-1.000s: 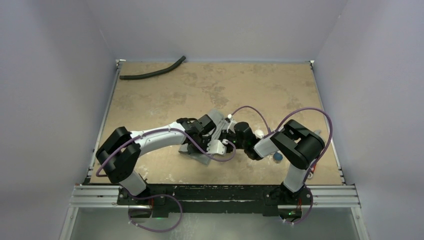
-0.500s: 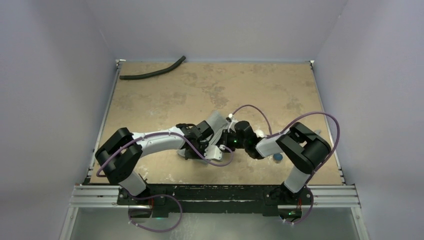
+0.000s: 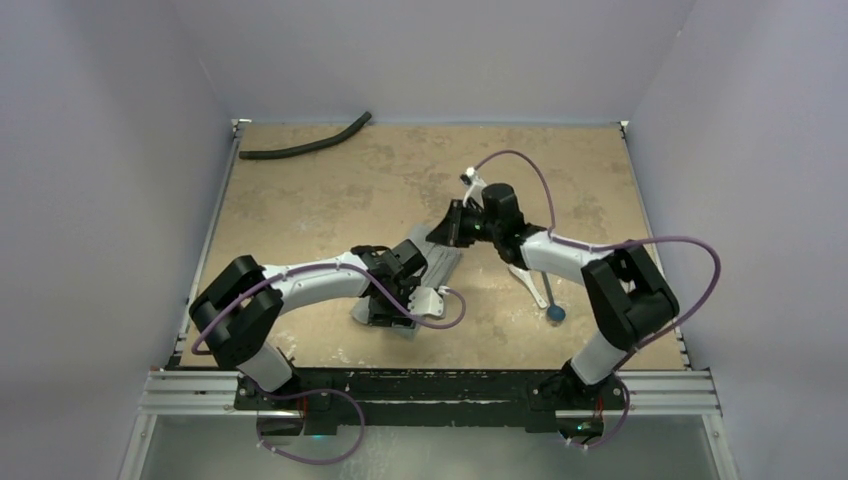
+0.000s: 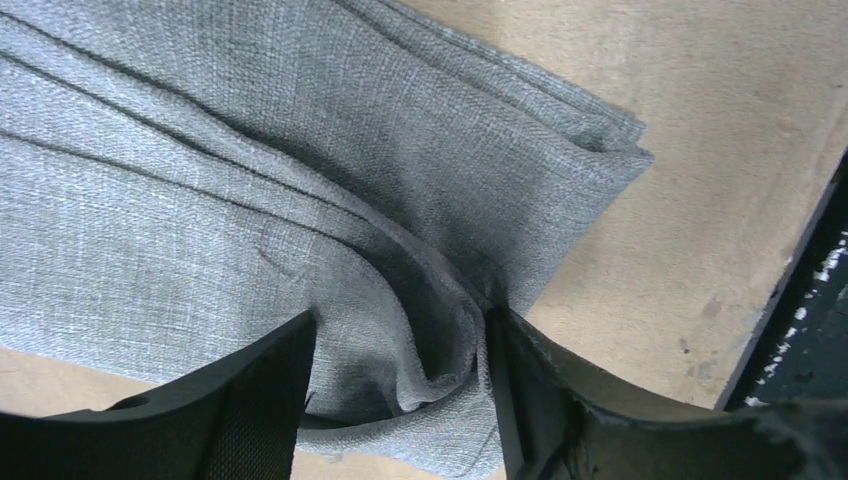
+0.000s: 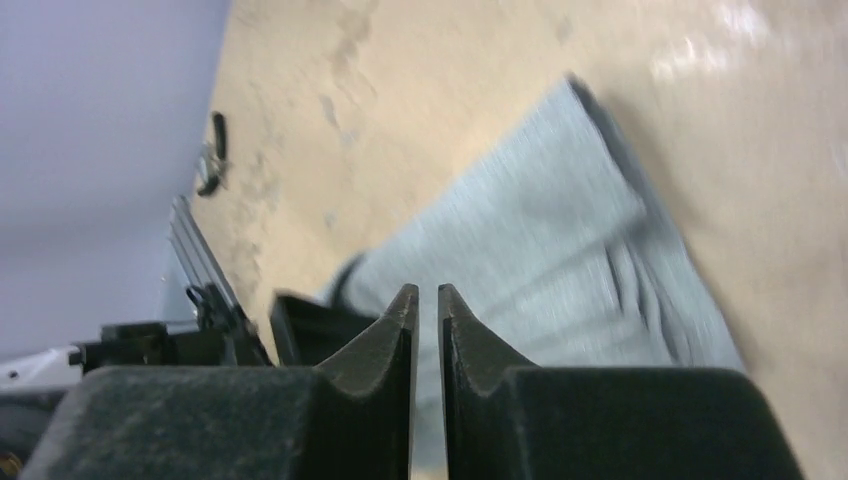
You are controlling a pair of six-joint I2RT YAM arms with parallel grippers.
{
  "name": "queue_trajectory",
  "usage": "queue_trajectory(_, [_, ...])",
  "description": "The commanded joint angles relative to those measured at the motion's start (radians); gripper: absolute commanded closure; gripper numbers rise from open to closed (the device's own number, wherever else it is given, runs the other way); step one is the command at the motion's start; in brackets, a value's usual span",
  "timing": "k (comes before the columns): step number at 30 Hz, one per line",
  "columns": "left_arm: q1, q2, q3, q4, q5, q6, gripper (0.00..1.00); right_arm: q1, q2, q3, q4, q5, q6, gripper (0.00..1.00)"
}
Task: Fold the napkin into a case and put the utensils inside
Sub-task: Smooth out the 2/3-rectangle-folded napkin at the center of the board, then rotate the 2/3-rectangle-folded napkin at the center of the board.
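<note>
One grey case (image 3: 443, 262), blue-ended utensil (image 3: 545, 298) apart

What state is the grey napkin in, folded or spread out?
Folded. The napkin lies as a narrow oblong, with several stacked layers showing at its corner.

Overhead and close wrist cameras (angled downward) share the napkin (image 3: 443, 262).

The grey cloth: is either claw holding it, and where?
Neither. The left claw stands open astride a bunched fold of the napkin near its edge; the right claw, barely parted, is empty.
</note>
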Motion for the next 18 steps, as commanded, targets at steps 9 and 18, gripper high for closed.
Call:
queue_trajectory(9, [-0.005,-0.007,-0.070,0.015,0.041,0.022,0.76,0.067,0.357,0.258,0.205,-0.131,0.084,0.90])
queue_trajectory(18, [-0.005,0.003,-0.093,-0.006,0.066,0.040,0.96,0.044,0.463,0.334,0.215,-0.118,0.094,0.95])
